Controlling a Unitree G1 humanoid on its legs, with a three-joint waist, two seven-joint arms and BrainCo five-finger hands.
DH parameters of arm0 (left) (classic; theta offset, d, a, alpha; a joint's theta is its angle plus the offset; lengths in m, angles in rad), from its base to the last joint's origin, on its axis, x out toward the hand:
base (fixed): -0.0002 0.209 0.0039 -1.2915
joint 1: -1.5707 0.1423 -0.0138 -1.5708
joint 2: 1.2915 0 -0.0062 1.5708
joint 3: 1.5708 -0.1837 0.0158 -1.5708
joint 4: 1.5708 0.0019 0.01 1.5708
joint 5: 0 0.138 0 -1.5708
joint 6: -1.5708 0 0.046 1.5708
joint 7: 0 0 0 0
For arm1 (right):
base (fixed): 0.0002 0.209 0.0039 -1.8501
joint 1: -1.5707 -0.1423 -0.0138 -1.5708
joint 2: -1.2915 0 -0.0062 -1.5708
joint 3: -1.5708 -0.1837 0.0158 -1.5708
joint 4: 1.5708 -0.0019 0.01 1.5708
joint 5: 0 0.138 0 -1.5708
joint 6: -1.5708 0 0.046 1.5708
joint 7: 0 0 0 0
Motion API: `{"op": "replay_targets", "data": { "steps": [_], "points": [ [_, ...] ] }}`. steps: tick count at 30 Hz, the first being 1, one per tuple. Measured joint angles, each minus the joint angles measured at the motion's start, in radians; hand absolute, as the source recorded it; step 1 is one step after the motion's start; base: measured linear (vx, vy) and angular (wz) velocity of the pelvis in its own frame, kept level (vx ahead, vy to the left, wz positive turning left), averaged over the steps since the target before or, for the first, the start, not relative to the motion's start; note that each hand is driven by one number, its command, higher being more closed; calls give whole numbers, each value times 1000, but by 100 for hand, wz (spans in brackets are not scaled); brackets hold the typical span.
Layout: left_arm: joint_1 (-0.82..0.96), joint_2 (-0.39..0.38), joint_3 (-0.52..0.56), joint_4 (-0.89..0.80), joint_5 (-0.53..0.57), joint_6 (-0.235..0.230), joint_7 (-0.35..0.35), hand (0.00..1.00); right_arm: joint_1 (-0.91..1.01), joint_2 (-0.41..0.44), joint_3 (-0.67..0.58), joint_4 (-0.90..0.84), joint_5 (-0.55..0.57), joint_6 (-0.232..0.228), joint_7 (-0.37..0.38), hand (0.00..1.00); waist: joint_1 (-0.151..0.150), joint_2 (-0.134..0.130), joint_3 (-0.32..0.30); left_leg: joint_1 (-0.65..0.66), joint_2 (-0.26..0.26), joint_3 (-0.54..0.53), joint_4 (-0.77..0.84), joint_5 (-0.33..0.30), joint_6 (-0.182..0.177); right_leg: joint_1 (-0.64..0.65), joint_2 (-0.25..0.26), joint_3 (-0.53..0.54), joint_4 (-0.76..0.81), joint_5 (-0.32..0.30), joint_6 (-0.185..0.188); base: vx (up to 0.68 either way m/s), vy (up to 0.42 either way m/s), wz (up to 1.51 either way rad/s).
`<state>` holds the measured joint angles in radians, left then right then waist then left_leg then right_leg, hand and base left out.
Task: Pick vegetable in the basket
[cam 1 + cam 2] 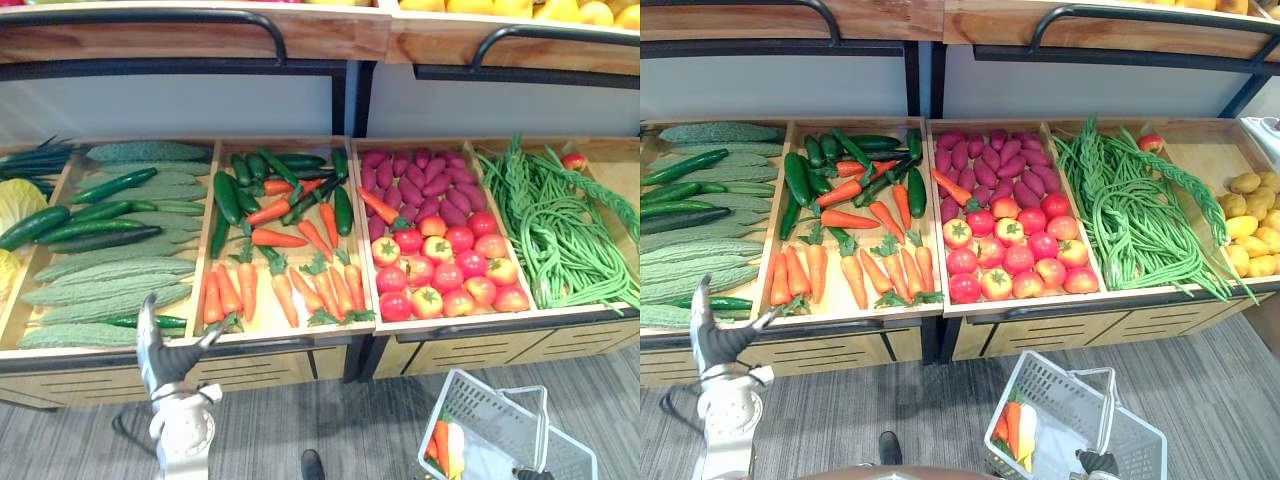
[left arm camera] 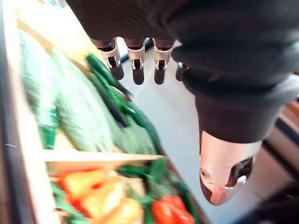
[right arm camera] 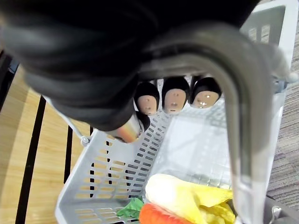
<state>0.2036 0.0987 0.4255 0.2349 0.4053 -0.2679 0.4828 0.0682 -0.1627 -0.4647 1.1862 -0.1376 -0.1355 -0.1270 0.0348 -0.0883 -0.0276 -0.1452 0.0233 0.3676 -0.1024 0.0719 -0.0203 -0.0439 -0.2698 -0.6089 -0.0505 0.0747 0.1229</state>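
Note:
My left hand [image 1: 165,352] is raised, open and empty, in front of the display's front edge, where the bitter gourd bin meets the carrot bin. Its straight fingers [image 2: 137,69] point over bitter gourds [image 1: 110,275] and carrots [image 1: 280,285]. My right hand [image 1: 1095,462] is low at the right, with its fingers [image 3: 175,98] curled round the grey handle [image 3: 243,116] of a white mesh basket [image 1: 472,398]. In the basket lie carrots and a pale yellow vegetable [image 3: 187,198].
The wooden display also holds cucumbers [image 1: 90,228], tomatoes [image 1: 450,270], purple sweet potatoes [image 1: 420,180], long beans [image 1: 560,230] and potatoes [image 1: 1255,225]. A second shelf with dark rails [image 1: 150,18] runs above. Grey floor [image 1: 340,420] lies in front of the display.

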Motion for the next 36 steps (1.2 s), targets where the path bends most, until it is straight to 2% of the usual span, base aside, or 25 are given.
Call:
{"op": "replay_targets", "data": {
  "steps": [4, 9, 12, 15, 20, 25, 29, 33, 34, 36],
  "points": [
    [10, -28, 104, 178, -12, 38, 59, 0, 4, 22, -2, -1, 2, 0, -9, 100, -3, 3, -1, -1, -4, -21, 0, 0, 0, 15, 0, -21, -5, -5, 1, 33, -8, 14],
    [37, -35, 155, 441, -128, 52, 49, 0, -3, 29, -39, -1, 30, 0, -38, 100, -3, 2, -4, -1, -6, -23, 2, -3, 0, 17, 1, -23, -10, -6, 0, 52, -5, 2],
    [33, -16, 174, 685, -148, 67, -9, 0, -10, 29, -45, 0, 30, 0, -38, 100, -9, 4, -5, 12, -8, -23, 5, -1, 2, 30, 2, -22, -17, -6, 0, 52, -8, -2],
    [40, -18, 163, 789, -163, 112, -94, 0, -13, 29, -45, 1, 15, 0, -37, 100, -7, 5, -6, 28, -6, -22, 2, -5, -4, 41, 3, -15, -17, -7, -1, 29, -9, -6],
    [38, -15, 110, 836, -165, 141, -220, 0, -31, 29, -35, 9, -31, 2, -27, 100, -7, 15, -7, 38, -4, -8, -1, -13, -14, 40, 2, 2, -13, -7, -1, -15, -1, -10],
    [32, -11, -14, 842, -166, 145, -339, 0, -32, 29, 4, 17, -53, 23, 7, 100, -13, 16, -7, 51, -2, 11, -2, -19, -14, 40, 1, 23, -9, -13, 0, -7, -2, -9],
    [32, -4, -89, 841, -167, 144, -372, 0, -34, 30, 18, 26, -59, 36, 17, 100, -17, 14, -6, 62, -2, 17, -2, -23, -13, 46, 0, 30, -9, -15, 0, 19, -11, -5],
    [28, 12, -143, 840, -167, 144, -372, 0, -36, 30, 21, 34, -57, 38, 18, 100, -16, 5, 1, 70, -2, 30, 13, -43, -4, 34, -12, 46, 31, -36, -1, 41, -7, -9],
    [19, 20, -158, 839, -168, 143, -372, 0, -40, 30, 18, 30, -51, 37, 18, 100, -18, -1, 24, 57, 6, 31, 94, -92, -2, 29, -30, 54, 91, -61, -33, 67, 7, -10],
    [11, 33, -185, 839, -168, 140, -372, 0, -38, 30, 12, 17, -40, 37, 20, 100, -19, 1, 38, 55, 24, 35, 162, -137, -5, 28, -46, 68, 151, -76, -50, 52, 10, -9]
  ]
}}
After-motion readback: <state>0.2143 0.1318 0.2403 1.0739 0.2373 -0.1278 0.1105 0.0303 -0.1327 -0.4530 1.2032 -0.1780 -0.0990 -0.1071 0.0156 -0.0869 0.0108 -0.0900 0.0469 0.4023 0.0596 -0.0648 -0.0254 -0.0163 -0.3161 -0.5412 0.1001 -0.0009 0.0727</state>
